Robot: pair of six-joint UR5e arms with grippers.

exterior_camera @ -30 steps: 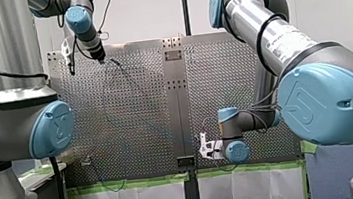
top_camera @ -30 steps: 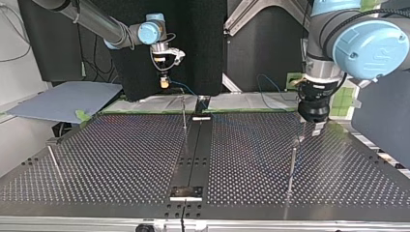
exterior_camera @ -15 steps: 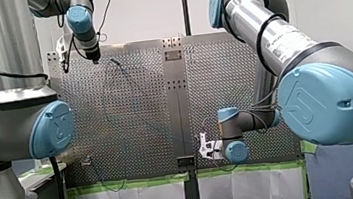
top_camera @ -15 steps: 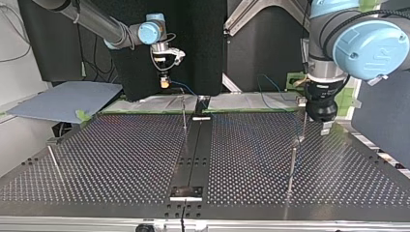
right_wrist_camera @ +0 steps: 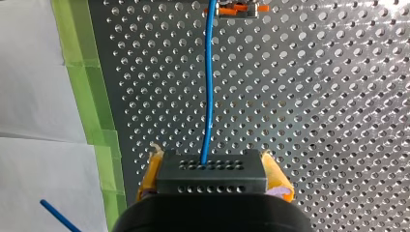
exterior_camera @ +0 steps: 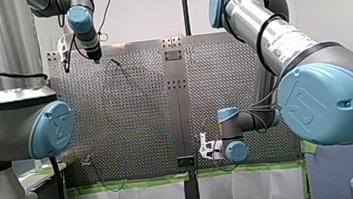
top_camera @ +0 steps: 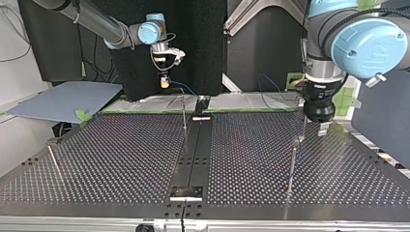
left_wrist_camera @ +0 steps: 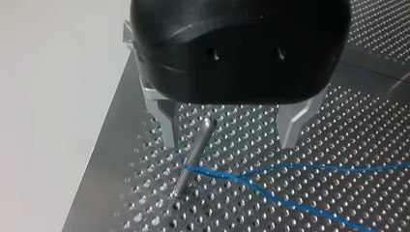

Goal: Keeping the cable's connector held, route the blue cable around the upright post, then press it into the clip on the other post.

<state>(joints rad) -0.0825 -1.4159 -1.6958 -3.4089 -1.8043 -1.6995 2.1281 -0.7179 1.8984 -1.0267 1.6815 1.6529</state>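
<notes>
Left end effector (left_wrist_camera: 229, 141) shifted; cable (right_wrist_camera: 208, 96) mostly faint.

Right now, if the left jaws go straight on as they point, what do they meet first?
Probably the upright post: it stands between the left gripper's open jaws, close to one. If they straddle it, next comes the blue cable on the perforated table. Depth is unclear.

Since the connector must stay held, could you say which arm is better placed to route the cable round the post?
Likely left: my left gripper hangs open over the post, blue cable beside it; my right gripper is shut on the connector.
</notes>
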